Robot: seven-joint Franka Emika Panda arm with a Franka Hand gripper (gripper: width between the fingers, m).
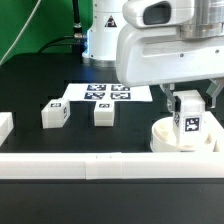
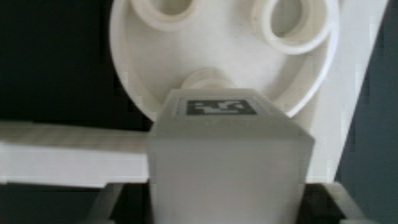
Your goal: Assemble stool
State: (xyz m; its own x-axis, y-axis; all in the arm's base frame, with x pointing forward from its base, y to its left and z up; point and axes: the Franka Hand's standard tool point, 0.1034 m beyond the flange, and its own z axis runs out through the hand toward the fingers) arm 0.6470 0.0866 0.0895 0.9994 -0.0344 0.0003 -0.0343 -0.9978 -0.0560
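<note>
The seat (image 1: 165, 138), a thick white round disc with holes in its face, is located at the exterior view's right, beside the border rail (image 1: 90, 163). A blocky tagged leg (image 1: 190, 126) is clamped upright over it by the gripper (image 1: 190, 112). One loose leg (image 1: 55, 114) and a second loose leg (image 1: 103, 114) are positioned near the marker board (image 1: 105, 93).

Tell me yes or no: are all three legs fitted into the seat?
No. One loose leg and a second loose leg lie on the table, well apart from the seat.
</note>
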